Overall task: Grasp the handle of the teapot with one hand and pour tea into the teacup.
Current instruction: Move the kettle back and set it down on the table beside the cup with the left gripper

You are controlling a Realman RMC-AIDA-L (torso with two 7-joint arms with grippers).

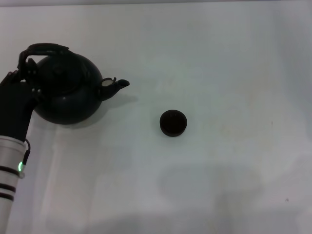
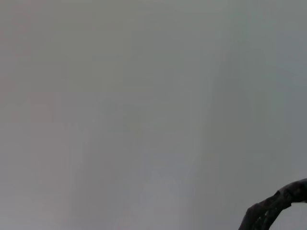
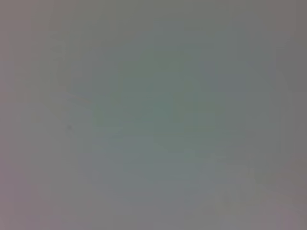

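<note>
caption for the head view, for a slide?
Left gripper at the teapot handle; spout faces the teacup on a white table.

Black teapot sitting far left on the white table, spout pointing right toward the small dark teacup, well apart. Left gripper at the left end of the arched handle; finger state unclear.

White table fills the head view, plain matte surface, no markings apart from a tiny dark speck near the right front. Soft grey shadows lie across the front part. Both wrist views show blank pale grey surface, the left one also the dark teapot handle in its lower right corner.
</note>
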